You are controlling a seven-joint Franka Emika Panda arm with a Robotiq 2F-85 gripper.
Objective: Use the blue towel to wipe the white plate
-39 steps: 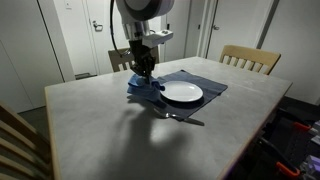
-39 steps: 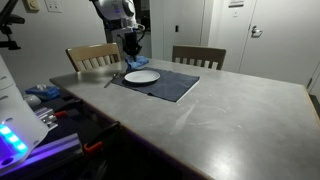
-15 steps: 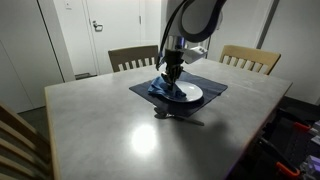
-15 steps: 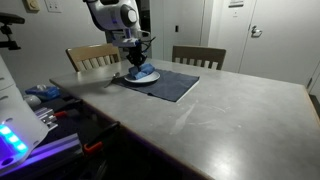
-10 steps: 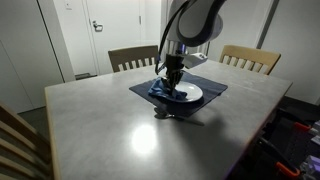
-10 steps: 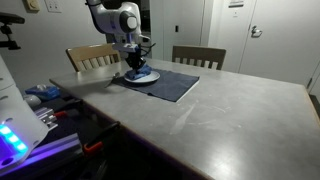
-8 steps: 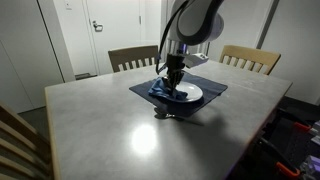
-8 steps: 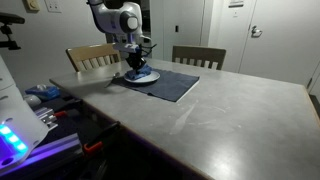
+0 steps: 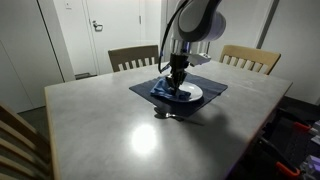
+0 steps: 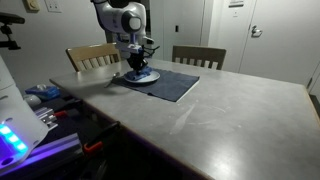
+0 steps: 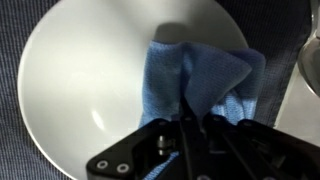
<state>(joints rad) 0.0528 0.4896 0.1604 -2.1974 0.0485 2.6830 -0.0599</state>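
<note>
The white plate lies on a dark blue placemat and also shows in both exterior views. My gripper is shut on the blue towel and presses it onto the plate's right half in the wrist view. In an exterior view the towel bunches under the gripper on the plate's near-left side. In an exterior view the gripper stands straight down over the plate, with the towel under it.
The placemat sits on a grey table. A utensil lies on the table by the mat's front edge. Two wooden chairs stand at the far side. A table edge drops off at the right.
Since 2.6 s ago the gripper carried the towel from beside the plate onto it. Over the last second it has shifted slightly across the plate with the towel.
</note>
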